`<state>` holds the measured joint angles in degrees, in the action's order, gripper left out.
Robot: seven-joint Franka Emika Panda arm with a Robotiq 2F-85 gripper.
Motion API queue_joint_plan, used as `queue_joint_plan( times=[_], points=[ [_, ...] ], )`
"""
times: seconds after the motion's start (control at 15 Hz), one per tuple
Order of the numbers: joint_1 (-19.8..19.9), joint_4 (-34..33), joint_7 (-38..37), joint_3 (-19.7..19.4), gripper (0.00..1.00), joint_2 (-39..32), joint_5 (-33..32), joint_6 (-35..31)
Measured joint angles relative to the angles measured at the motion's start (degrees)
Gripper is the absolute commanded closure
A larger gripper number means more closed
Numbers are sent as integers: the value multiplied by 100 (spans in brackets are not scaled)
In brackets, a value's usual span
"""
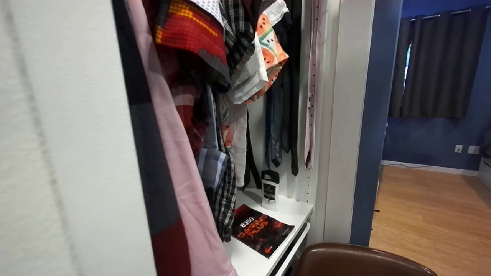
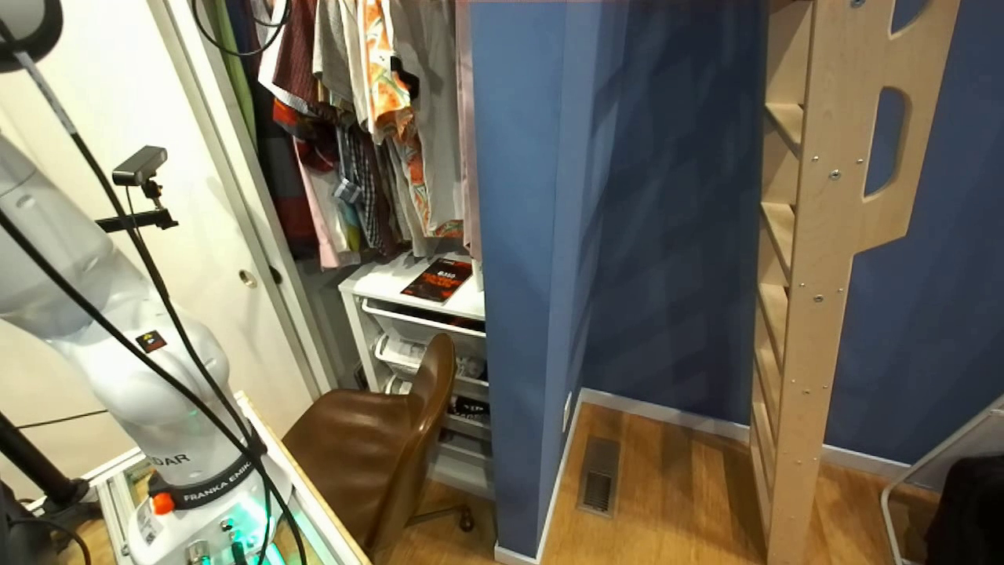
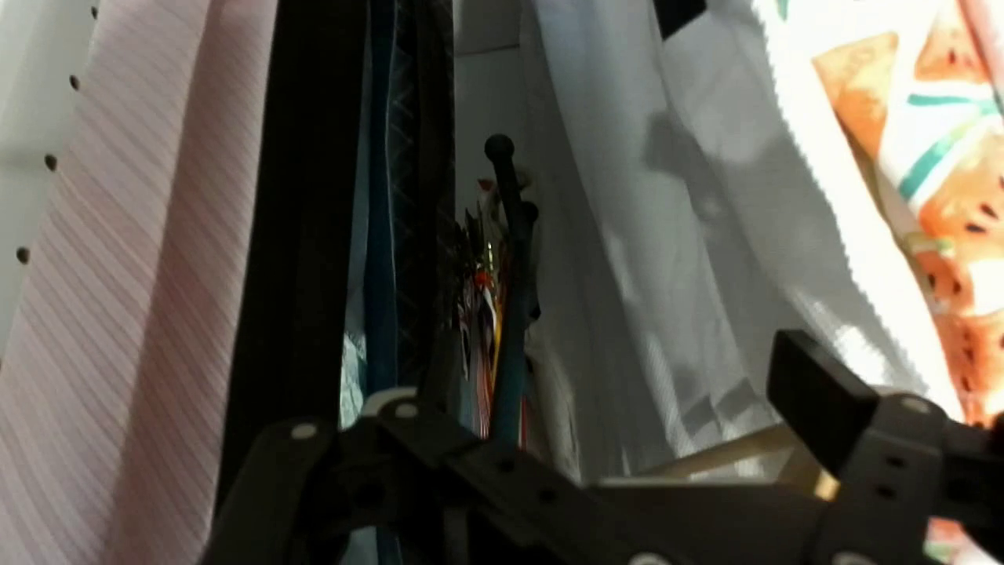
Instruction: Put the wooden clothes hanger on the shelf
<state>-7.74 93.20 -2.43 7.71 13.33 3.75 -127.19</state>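
- Possibly, at the wrist view's left, the dark neckties [image 3: 310, 235] could snag the claw [image 3: 627, 377] if it strays sideways; it stands spread wide, with no grip on anything in sight;
- further right, light-brown wood, apparently the wooden clothes hanger [image 3: 729, 450], shows low within the claw's span, partly hidden; closing might pinch the pale cloth [image 3: 667, 275] hanging beside it;
- on the shelf [image 1: 247, 258], in an exterior view, the booklet [image 1: 264, 232] may skid under anything laid there; the upright stick [image 1: 270, 193] might topple if bumped.
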Motion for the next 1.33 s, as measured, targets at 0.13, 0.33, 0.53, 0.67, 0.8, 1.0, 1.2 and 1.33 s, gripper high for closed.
queue_joint_plan(
  times=[0.13,0.33,0.53,0.67,0.8,1.0,1.2,1.33],
  points=[
    [-8,-83,9,1,0,-30,123,-231],
    [-53,-192,47,0,0,-115,444,-457],
    [-104,-299,93,0,0,-221,786,-605],
    [-133,-383,121,0,0,-299,972,-734],
    [-175,-456,173,3,0,-379,1121,-880],
    [-311,-498,327,21,0,-517,1364,-1261],
    [-425,-497,522,67,0,-675,1483,-1692],
    [-466,-496,661,93,0,-783,1481,-2018]
  ],
)
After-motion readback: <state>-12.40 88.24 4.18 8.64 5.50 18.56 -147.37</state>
